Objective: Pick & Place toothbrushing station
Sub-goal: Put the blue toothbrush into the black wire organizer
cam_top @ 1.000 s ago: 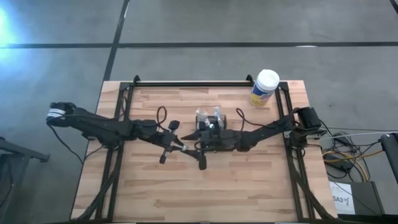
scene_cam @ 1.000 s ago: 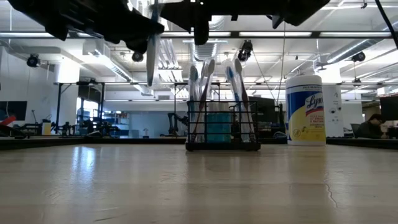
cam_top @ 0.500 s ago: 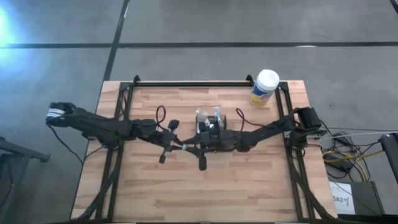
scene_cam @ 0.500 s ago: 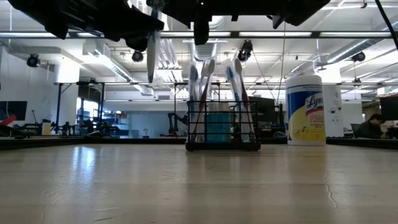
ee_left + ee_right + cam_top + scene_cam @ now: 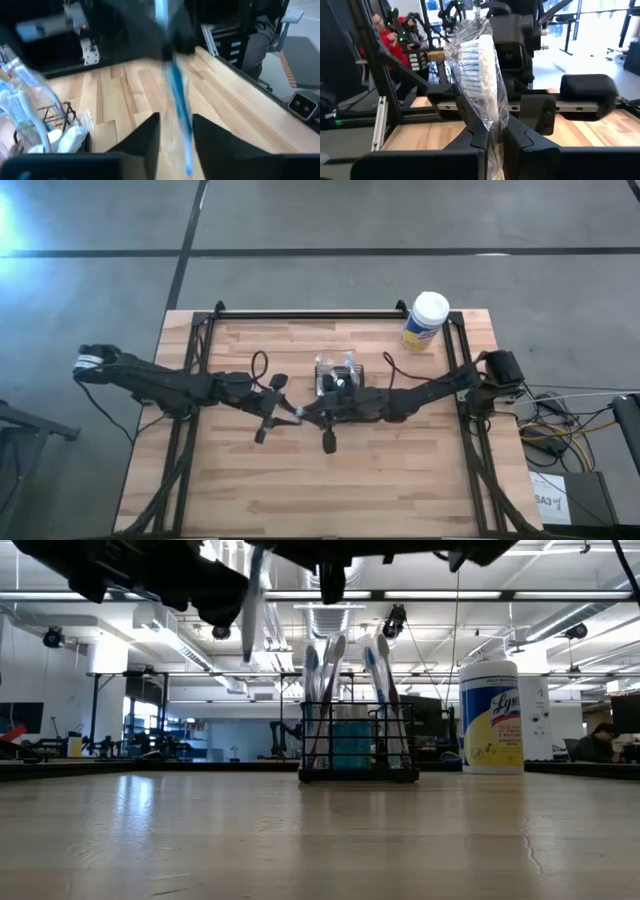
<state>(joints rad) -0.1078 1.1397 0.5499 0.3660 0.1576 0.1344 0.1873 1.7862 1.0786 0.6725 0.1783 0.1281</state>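
Two dark robot arms reach in over one wooden table [image 5: 400, 480], the left arm [image 5: 160, 383] from 9 o'clock and the right arm [image 5: 430, 391] from 3 o'clock. Each ends in one gripper, two in all: the left gripper [image 5: 280, 416] and the right gripper [image 5: 312, 416], close together near the table's middle. One black wire-mesh caddy [image 5: 358, 750] stands at table centre, holding about four toothbrushes [image 5: 332, 665]; overlap makes the exact count uncertain. One more wrapped toothbrush [image 5: 479, 75] shows between the right gripper's fingers, and its blue handle [image 5: 176, 100] beyond the left gripper's. One white-lidded wipes canister [image 5: 426, 320] stands at 1 o'clock. Two people appear in the room behind: one person in red [image 5: 395, 40], another seated person [image 5: 600, 743].
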